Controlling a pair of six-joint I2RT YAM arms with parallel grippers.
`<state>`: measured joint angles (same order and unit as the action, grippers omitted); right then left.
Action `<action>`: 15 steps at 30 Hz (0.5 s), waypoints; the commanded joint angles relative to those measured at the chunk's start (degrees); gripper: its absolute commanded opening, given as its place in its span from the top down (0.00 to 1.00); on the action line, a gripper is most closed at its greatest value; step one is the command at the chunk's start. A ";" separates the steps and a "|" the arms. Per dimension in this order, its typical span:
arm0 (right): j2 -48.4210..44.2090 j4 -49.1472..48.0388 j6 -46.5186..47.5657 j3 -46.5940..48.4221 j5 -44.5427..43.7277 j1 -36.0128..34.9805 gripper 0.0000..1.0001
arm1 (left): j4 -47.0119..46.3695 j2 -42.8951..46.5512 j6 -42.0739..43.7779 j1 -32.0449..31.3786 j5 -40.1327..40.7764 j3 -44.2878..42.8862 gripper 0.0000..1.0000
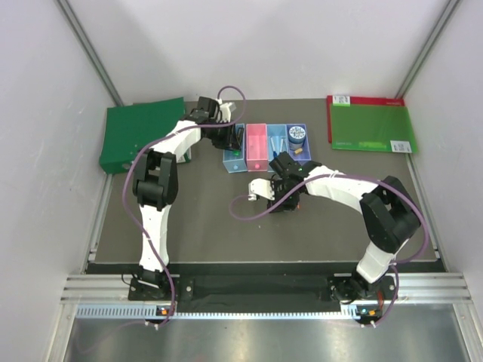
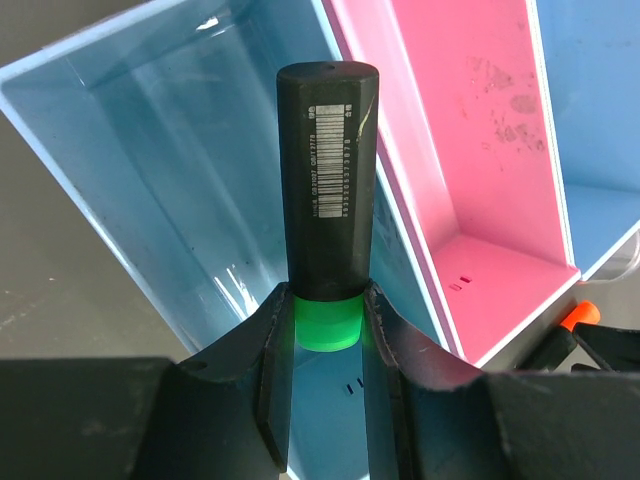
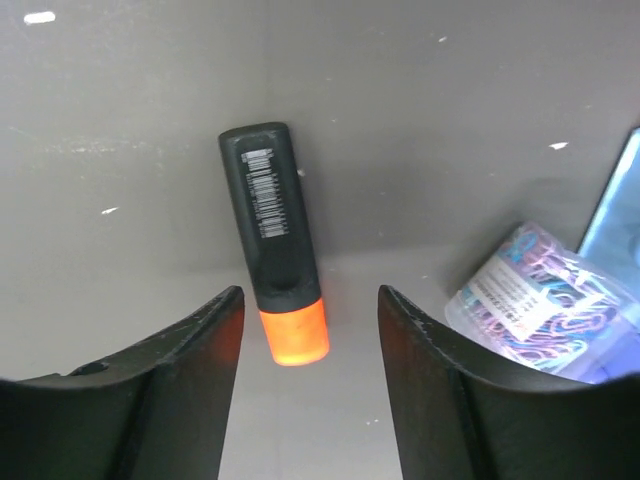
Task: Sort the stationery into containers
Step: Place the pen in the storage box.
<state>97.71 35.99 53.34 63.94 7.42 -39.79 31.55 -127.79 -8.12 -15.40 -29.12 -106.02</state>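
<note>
My left gripper (image 2: 326,300) is shut on the green cap end of a black highlighter (image 2: 328,180). It holds the highlighter over the left light blue tray (image 2: 130,160), next to the pink tray (image 2: 480,150). In the top view the left gripper (image 1: 229,141) is at the left end of the tray row (image 1: 256,147). My right gripper (image 3: 310,298) is open and low over the table. The orange-capped black highlighter (image 3: 272,250) lies flat with its cap between the fingers, untouched. A clear clip box (image 3: 545,300) lies just right of it. The right gripper (image 1: 289,200) is in front of the trays.
A round blue-grey tin (image 1: 296,134) and a tan block (image 1: 299,151) sit in the right-end tray. A green folder (image 1: 143,132) lies at the back left. A green red-edged board (image 1: 370,124) lies at the back right. A purple cable (image 1: 253,215) loops in front of the right gripper.
</note>
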 commanded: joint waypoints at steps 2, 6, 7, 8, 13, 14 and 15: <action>0.29 -1.62 -0.96 -1.28 1.19 -1.34 0.45 | -1.40 -0.18 -0.58 0.37 -0.14 -1.03 0.87; 0.11 -1.54 -0.96 -1.80 0.49 -1.69 0.48 | -1.40 -0.01 -0.93 0.37 -0.58 -1.74 0.85; 0.11 -1.53 -0.96 -1.89 0.40 -1.69 0.49 | -1.32 0.08 -0.93 0.37 -0.76 -2.00 0.86; 0.02 -1.53 -1.05 -1.89 0.49 -1.78 0.50 | -1.49 0.08 -0.93 0.37 -0.93 -2.17 0.86; -0.15 -2.23 -1.66 -2.59 0.05 -2.05 0.81 | -1.32 0.61 -1.11 0.37 -1.90 -2.79 0.74; -0.07 -2.41 -1.84 -2.68 -0.30 -2.13 0.86 | -1.49 0.78 -1.11 0.37 -2.08 -2.88 0.70; -0.06 -2.76 -1.92 -2.77 -0.48 -2.22 0.93 | -1.49 0.87 -1.11 0.37 -2.60 -2.88 0.67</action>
<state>97.78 34.85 52.23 61.89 7.01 -40.73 31.27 -127.79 -8.91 -15.35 -29.45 -106.19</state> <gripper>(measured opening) 0.184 0.318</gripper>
